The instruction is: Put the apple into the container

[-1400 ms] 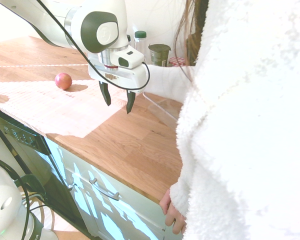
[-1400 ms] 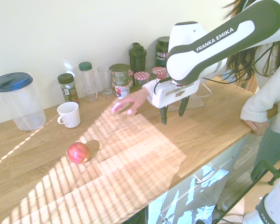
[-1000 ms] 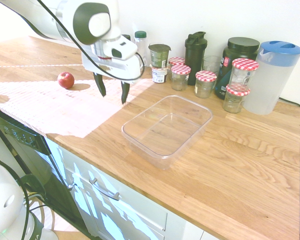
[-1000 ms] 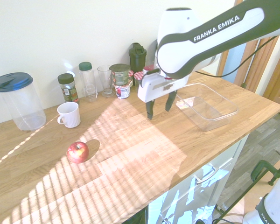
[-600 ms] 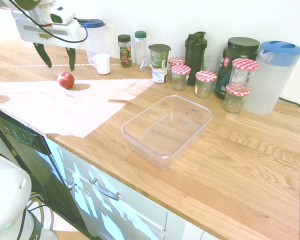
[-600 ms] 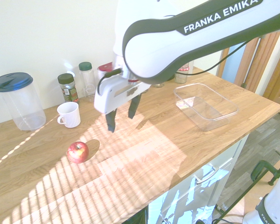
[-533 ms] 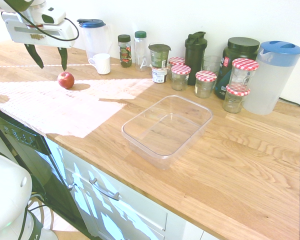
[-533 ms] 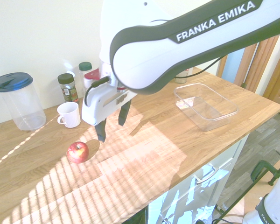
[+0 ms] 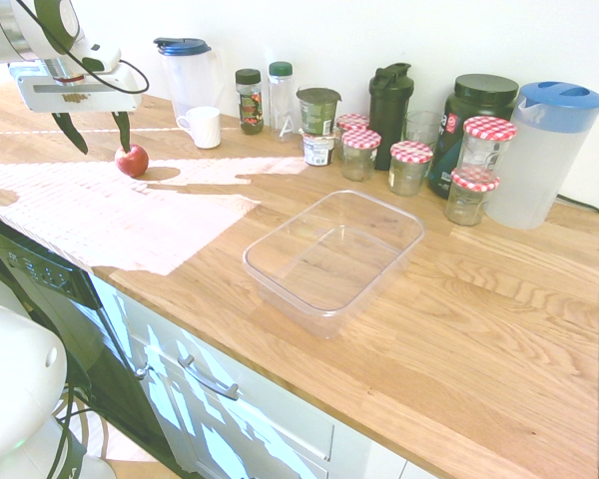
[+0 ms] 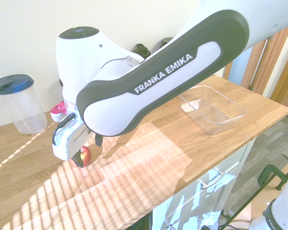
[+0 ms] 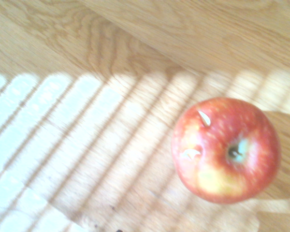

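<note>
Wide open, the two-finger gripper point(image 9: 105, 150) holds nothing; its slim, dark, tapering fingers stand well apart above the left part of the counter point(image 9: 459, 369), as the first exterior view shows it. One finger overlaps the apple point(image 9: 132, 162) in that view; whether they touch, I cannot tell.

Pale wood with flowing brown grain makes up the counter, and sunlight falls across its left part in narrow slanting stripes. To the right of the apple and nearer stands the container point(image 9: 280, 290), a shallow rectangle of clear smooth plastic with rounded corners. Farther back are a white ribbed mug point(image 9: 207, 129) and, well to its right, round glass jars point(image 9: 360, 157) with red-checked lids.

Resting on the wood, the apple is round and glossy, red flecked with pale dots, with a yellow patch, sharp white glints and a greenish hollow around its short stem.
</note>
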You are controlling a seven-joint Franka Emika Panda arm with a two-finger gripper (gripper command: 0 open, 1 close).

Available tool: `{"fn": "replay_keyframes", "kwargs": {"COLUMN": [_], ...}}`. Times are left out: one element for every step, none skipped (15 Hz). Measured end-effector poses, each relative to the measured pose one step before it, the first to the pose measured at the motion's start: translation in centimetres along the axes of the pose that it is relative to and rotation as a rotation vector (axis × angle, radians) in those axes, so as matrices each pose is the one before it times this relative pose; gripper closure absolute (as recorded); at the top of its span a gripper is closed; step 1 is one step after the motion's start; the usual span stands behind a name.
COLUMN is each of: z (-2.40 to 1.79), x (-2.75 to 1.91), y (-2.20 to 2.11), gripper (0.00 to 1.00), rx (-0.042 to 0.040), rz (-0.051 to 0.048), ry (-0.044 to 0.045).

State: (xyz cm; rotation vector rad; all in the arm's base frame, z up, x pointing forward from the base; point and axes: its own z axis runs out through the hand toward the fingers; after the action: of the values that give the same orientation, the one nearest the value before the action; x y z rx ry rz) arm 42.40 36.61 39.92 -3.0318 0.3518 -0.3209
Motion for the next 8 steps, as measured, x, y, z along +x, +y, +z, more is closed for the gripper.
{"fn": "replay_keyframes", "kwargs": {"z": [0.551,0.538,0.488,0.528,0.656,0.767,0.707,0.569], "x": [0.306,0.493,0.653,0.685,0.504,0.399,0.239,0.102], "y": [-0.683,-0.572,-0.519,-0.367,-0.256,-0.143,-0.145,-0.163], "gripper": [0.00,0.00,0.00,0.00,0.00,0.00,0.00,1.00], "rx": [-0.00474,-0.00524,-0.00605,-0.00672,-0.00511,-0.00750,-0.00769,-0.00778], "rz": [-0.01286,-0.00774,-0.00814,-0.00165,0.00000,-0.00096,0.00202,0.00052], "ry": [0.02277,0.01933,0.01903,0.01581,0.00340,-0.00126,-0.00758,-0.00742]}}
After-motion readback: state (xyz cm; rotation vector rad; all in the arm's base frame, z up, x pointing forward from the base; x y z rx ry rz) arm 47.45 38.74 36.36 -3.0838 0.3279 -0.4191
